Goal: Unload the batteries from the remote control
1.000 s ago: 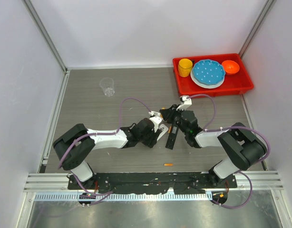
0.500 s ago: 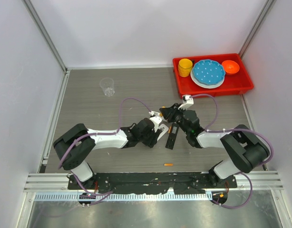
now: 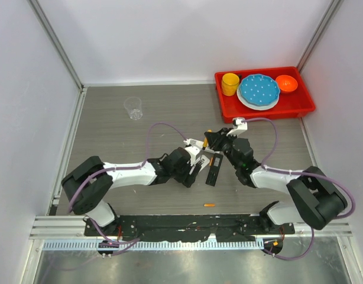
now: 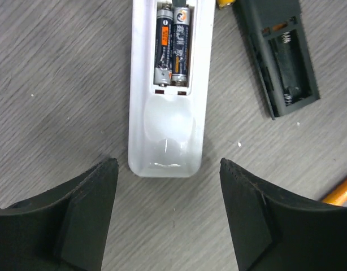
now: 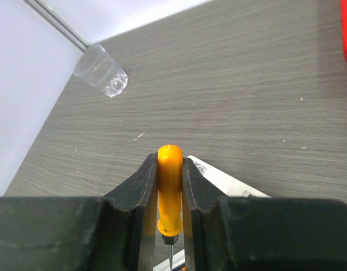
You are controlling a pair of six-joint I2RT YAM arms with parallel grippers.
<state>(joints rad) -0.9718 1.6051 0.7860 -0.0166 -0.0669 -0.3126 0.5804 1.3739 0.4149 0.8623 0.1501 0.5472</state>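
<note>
**Top external.** Left gripper (image 3: 198, 168) and right gripper (image 3: 213, 142) are found close together at the middle of the surface; black remote (image 3: 213, 173) is laid just beside them, on the near side; loose orange battery (image 3: 210, 205) is laid alone toward the near edge; clear cup (image 3: 133, 108) is stood toward the far left; red tray (image 3: 227, 110) is set in the far right corner.

**Left wrist.** White remote (image 4: 165, 124) is laid back up, cover off; two dark batteries (image 4: 164, 51) are seated side by side in its compartment; the left gripper's jaws are spread wide, one to each side of the remote's rounded end and apart from it, nothing pinched; the black remote is seen just beside, its compartment empty.

**Right wrist.** The right gripper's jaws are pressed together on the orange-handled tool (image 5: 169, 214), metal tip pointed down toward the white remote.

**Step.** The black remote is judged unloaded; the white remote is judged in hand. **Next move.** The orange-handled tool is to be taken by the left jaws from the right gripper; the tool tip is to be worked under one battery's end, so that it is levered out without slipping.
</note>
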